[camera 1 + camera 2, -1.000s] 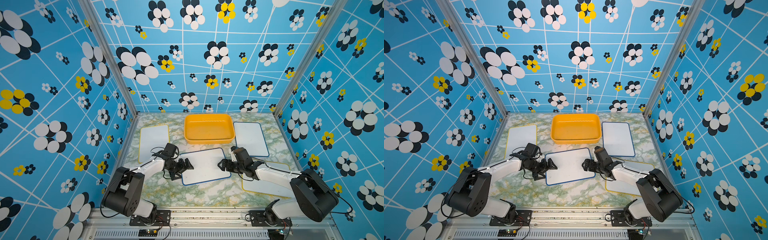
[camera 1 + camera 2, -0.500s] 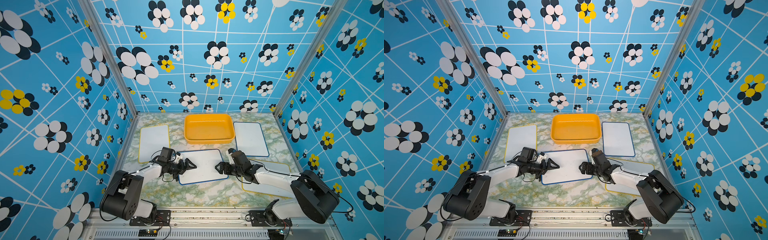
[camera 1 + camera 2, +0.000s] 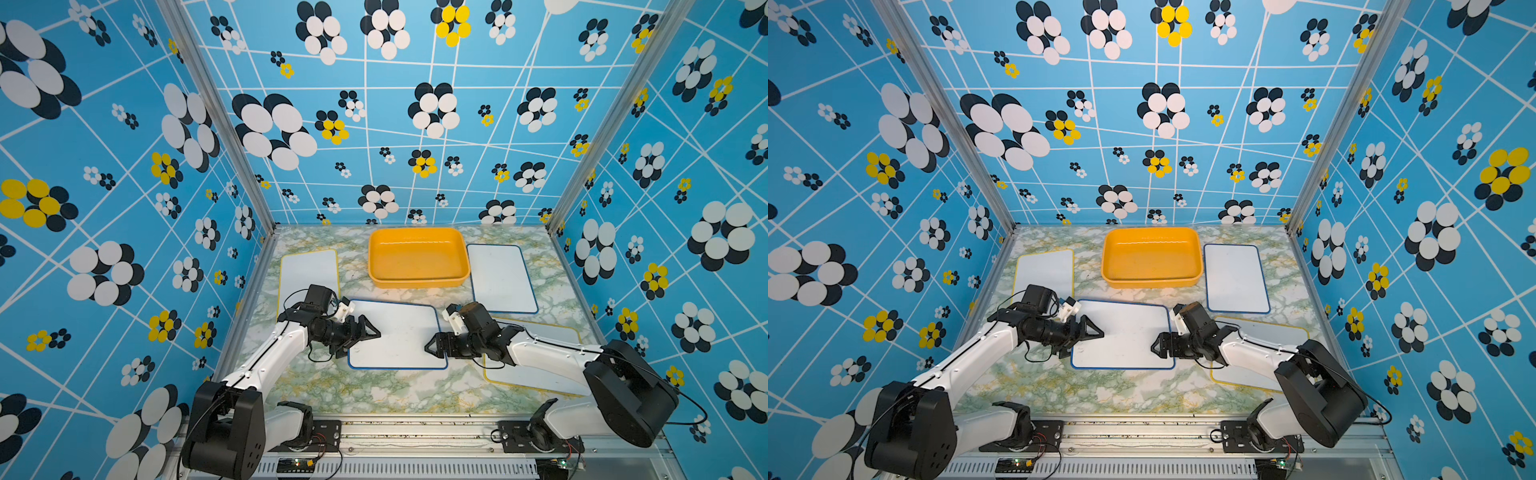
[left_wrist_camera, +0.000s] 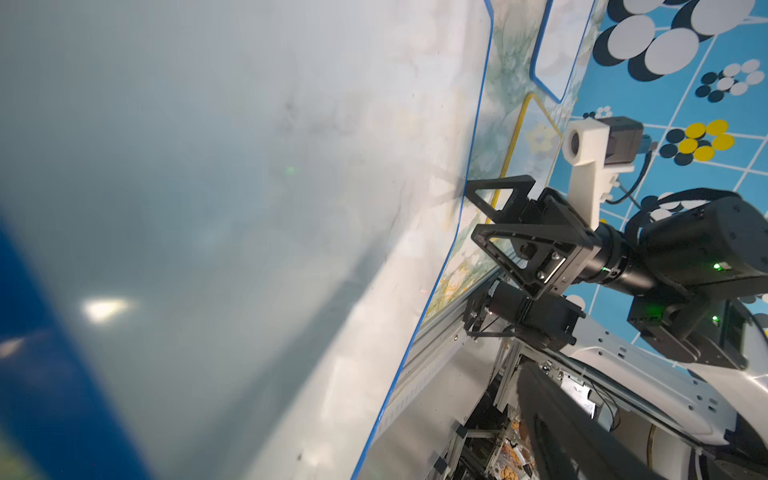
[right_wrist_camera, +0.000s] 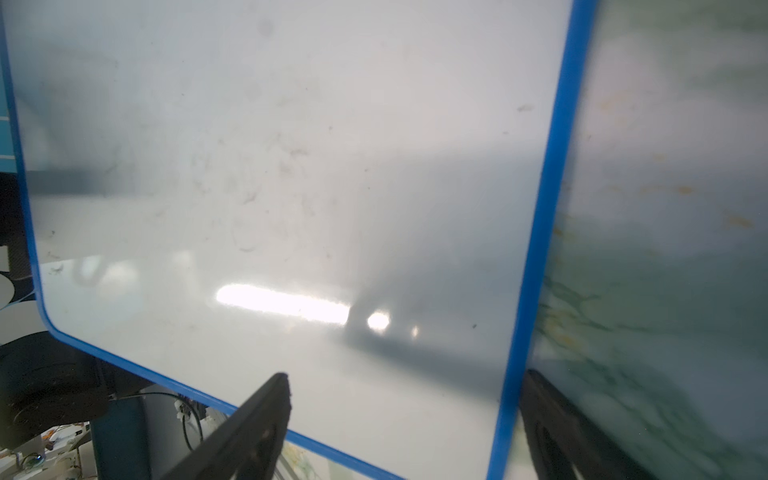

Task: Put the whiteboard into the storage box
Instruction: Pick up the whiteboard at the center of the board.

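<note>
Left tool (image 3: 360,344), right tool (image 3: 432,348) flank the whiteboard (image 3: 397,336); jaws apart.

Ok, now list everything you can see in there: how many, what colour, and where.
storage box: one, orange-yellow, back centre of the table, empty.
blue-framed whiteboards: two, white; one in front of the box, one to the right of the box.
yellow-framed whiteboards: two, white; one back left, one front right, partly under the right arm.
table: one, green-and-white marble pattern.
walls: three, blue with black, white and yellow flowers, around the table.
arms: two, white and black; left arm, right arm.
pincers: two, black, open; left pincer and right pincer at opposite ends of the centre board.
</note>
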Robot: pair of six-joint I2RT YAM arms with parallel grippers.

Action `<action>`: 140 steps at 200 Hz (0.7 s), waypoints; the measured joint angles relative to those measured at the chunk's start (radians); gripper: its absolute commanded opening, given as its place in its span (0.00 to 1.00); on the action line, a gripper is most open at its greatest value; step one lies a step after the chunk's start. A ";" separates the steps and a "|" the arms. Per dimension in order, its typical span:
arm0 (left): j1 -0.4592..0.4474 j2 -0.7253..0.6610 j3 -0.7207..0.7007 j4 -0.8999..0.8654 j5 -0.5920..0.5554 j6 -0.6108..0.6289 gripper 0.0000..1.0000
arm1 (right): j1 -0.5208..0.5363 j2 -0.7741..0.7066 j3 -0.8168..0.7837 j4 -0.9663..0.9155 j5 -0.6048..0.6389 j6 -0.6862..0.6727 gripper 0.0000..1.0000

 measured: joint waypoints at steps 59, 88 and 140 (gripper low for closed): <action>0.000 -0.003 0.003 -0.068 0.002 0.051 0.25 | -0.013 0.006 0.013 -0.025 -0.023 -0.014 0.90; 0.004 -0.037 0.042 -0.045 0.024 0.066 0.16 | -0.022 -0.019 0.013 -0.079 -0.024 -0.016 0.90; 0.002 -0.043 0.060 -0.066 0.069 0.067 0.00 | -0.050 -0.066 0.024 -0.226 -0.020 -0.027 0.91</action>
